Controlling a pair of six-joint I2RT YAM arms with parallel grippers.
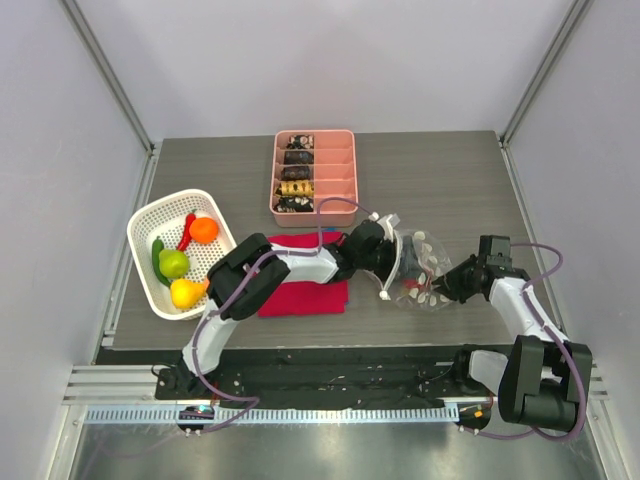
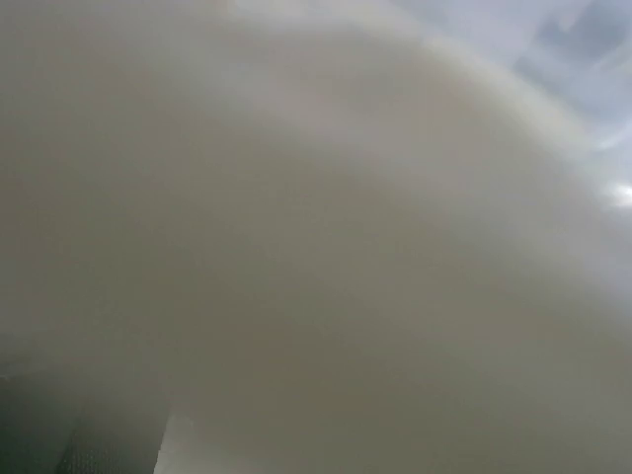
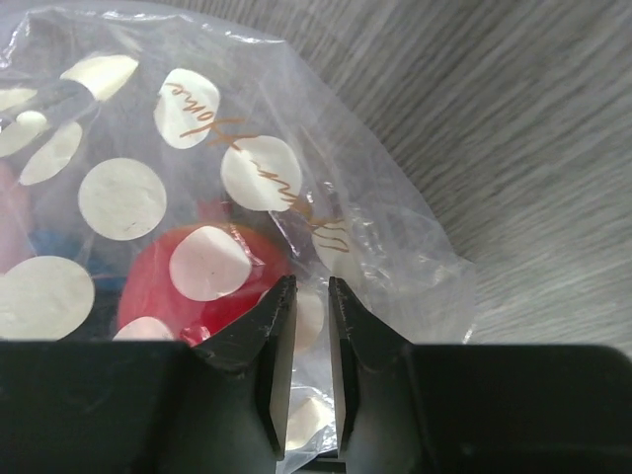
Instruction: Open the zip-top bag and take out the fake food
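The zip-top bag (image 1: 422,262), clear with white dots, lies right of the table's middle. It covers the left and middle of the right wrist view (image 3: 257,178), where a red apple (image 3: 188,281) shows inside it. My right gripper (image 1: 447,287) is at the bag's right edge, jaws nearly together with bag film pinched between them (image 3: 312,296). My left gripper (image 1: 392,258) is at the bag's left end, its fingers hidden by the plastic. The left wrist view is a whitish blur. An orange (image 1: 204,230), a red chili (image 1: 187,232), a green pod (image 1: 158,256) and a yellow fruit (image 1: 186,292) lie in the white basket (image 1: 140,225).
A pink divided tray (image 1: 340,190) with dark and gold pieces stands at the back centre. A red cloth (image 1: 310,295) lies under my left forearm. The white basket sits at the left edge of the table.
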